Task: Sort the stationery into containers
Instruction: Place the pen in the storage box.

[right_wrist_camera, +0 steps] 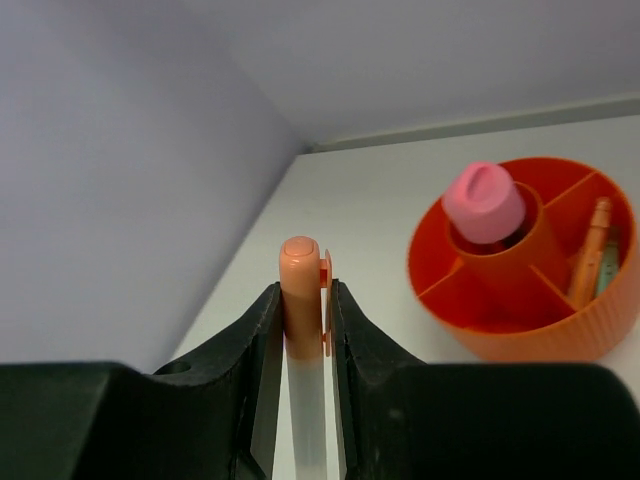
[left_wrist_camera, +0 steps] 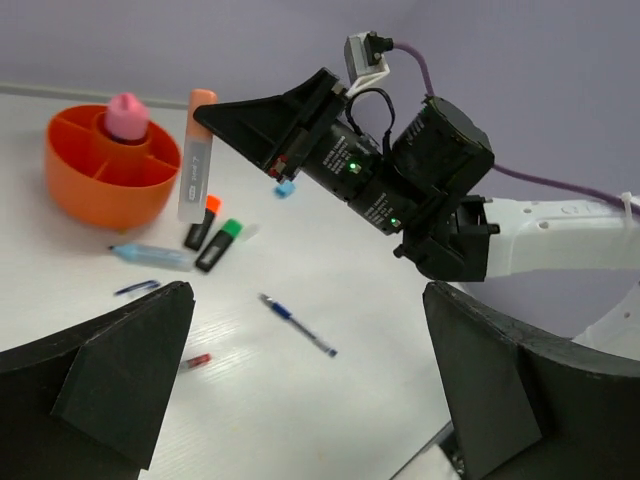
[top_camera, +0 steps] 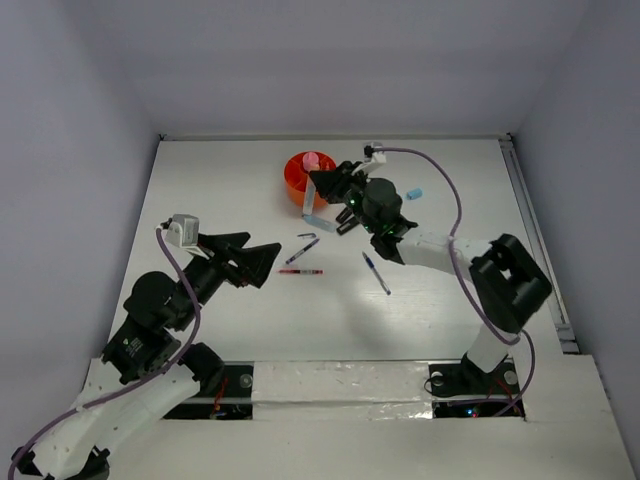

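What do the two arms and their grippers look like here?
The left arm and right arm are black at the joints with white link sections. The left gripper and right gripper each have two black wedge-shaped fingers and a white camera mount. A purple cable runs along the right arm.

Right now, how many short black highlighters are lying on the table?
2: the orange-capped highlighter and the green-capped highlighter, side by side near the orange cup. More may be hidden from view.

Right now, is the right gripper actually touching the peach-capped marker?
Touching. The right wrist view shows the right gripper closed against both sides of the marker, with no gap visible on either side.
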Robot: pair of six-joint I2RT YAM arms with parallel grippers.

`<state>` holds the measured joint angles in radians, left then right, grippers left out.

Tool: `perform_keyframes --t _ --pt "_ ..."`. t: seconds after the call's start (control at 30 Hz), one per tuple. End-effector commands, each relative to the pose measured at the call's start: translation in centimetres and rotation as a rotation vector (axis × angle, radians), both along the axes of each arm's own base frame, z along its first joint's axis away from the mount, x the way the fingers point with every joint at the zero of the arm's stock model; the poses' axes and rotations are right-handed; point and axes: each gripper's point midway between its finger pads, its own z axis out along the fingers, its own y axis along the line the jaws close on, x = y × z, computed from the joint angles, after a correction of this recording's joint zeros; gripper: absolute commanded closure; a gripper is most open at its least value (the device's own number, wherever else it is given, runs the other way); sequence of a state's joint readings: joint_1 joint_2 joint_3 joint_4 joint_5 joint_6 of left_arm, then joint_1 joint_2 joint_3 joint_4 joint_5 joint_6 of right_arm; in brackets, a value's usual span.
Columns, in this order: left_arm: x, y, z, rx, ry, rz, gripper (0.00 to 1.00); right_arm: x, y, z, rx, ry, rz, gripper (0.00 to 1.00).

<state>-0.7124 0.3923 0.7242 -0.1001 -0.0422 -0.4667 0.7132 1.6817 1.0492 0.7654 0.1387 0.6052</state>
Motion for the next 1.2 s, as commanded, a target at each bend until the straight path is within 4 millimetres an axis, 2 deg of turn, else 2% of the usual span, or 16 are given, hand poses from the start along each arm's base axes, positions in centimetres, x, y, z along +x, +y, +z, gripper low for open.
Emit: perform_keyframes --t 0.0,0.03,0.1,0.17,0.43,0.73,0.93,1.07,1.17 --pt "0.2 2.4 -0.3 0.123 -0.018 0.096 0.01 3.8 -1.3 4.3 0.055 -0.145 -0.183 1.00" --pt "0.5 3.2 -1.0 0.130 -0.021 0.141 0.01 5.1 -1.2 4.1 0.053 -0.158 -0.206 1.00" --pt "0.6 3.5 -1.6 0.132 -0.030 0.156 0.01 6.3 -1.1 3.7 0.037 -0.162 -0.247 1.00" --pt "0.3 3.4 -1.2 0.130 -0.047 0.140 0.01 8.0 -1.4 2.9 0.013 -0.159 -0.297 1.00" --pt "0.6 3.6 -1.3 0.153 -0.071 0.138 0.01 10.4 -3.3 0.5 0.006 -0.147 -0.445 1.00" --pt "0.6 3.4 -0.8 0.156 -0.109 0.105 0.01 10.9 -3.9 -1.7 -0.023 -0.150 -0.496 1.00" --pt "1.1 3.5 -1.1 0.165 -0.105 0.108 0.01 11.4 -3.6 -3.5 -0.058 -0.144 -0.497 1.00" --pt "1.1 3.5 -1.1 0.163 -0.110 0.103 0.01 11.2 -3.4 -4.6 -0.053 -0.134 -0.483 1.00" --pt "1.1 3.5 -1.1 0.164 -0.111 0.098 0.01 10.6 -3.3 -4.7 -0.037 -0.155 -0.451 1.00"
